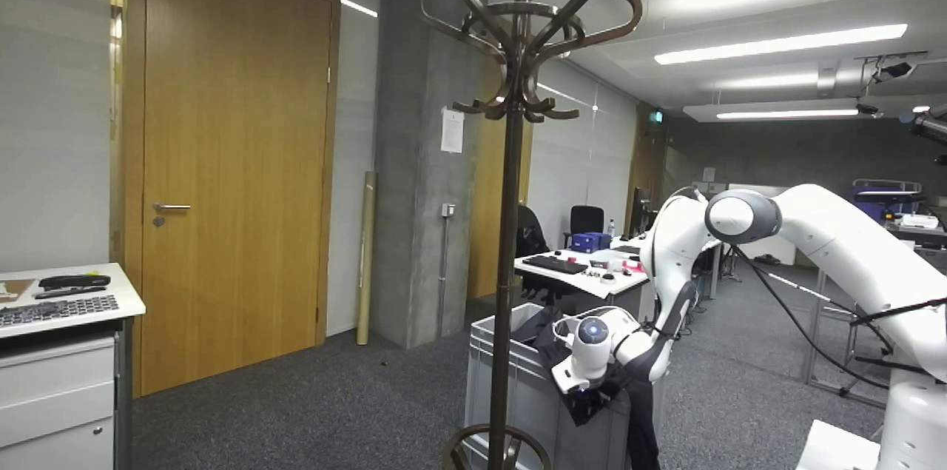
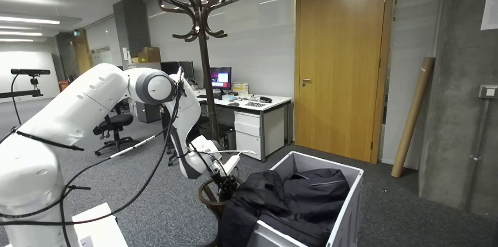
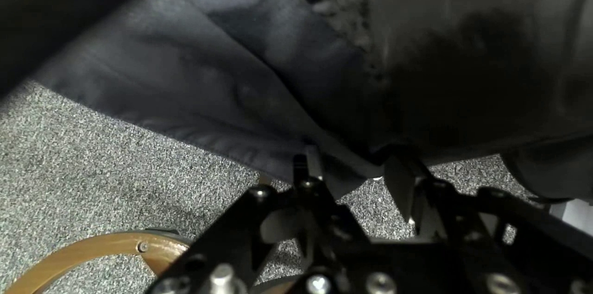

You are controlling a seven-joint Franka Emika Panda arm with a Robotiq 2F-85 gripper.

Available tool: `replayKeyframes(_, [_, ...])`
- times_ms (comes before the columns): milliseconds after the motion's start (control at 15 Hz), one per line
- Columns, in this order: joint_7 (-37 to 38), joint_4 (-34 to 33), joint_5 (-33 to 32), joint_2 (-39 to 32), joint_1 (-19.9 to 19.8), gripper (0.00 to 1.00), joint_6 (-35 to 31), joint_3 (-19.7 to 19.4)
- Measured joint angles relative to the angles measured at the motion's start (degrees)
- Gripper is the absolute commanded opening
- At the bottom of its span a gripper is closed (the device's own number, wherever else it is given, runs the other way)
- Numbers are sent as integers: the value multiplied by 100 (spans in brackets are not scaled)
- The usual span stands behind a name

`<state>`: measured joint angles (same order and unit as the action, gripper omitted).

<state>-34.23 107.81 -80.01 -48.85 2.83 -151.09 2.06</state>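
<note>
Black cloth, seemingly a jacket (image 2: 268, 196), lies in a grey crate (image 2: 352, 204) and hangs over its rim in both exterior views. My gripper (image 3: 359, 166) is at the hanging part, pointing down in an exterior view (image 1: 588, 396). In the wrist view its fingers (image 3: 400, 180) stand partly apart, and a fold of the dark cloth (image 3: 208, 67) reaches in between the tips. Carpet shows through the gap below the fold, so the jaws have not met. Whether both pads press on the cloth is too dark to tell.
A dark wooden coat stand (image 1: 510, 233) rises close beside the crate and arm; its base ring (image 3: 102, 245) shows low in the wrist view. Desks (image 2: 272, 103) and an office chair (image 2: 114, 122) stand farther off. A cardboard tube (image 2: 412, 118) leans near the wooden door (image 2: 338, 64).
</note>
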Motion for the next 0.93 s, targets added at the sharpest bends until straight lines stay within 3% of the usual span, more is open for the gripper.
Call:
replayKeyframes(133, [-5, -5, 76, 10, 7, 1, 26, 16])
replayKeyframes(533, [102, 71, 735, 374, 11, 2, 261, 160])
replayKeyframes(933, [1003, 489, 591, 1390, 15, 2, 363, -10])
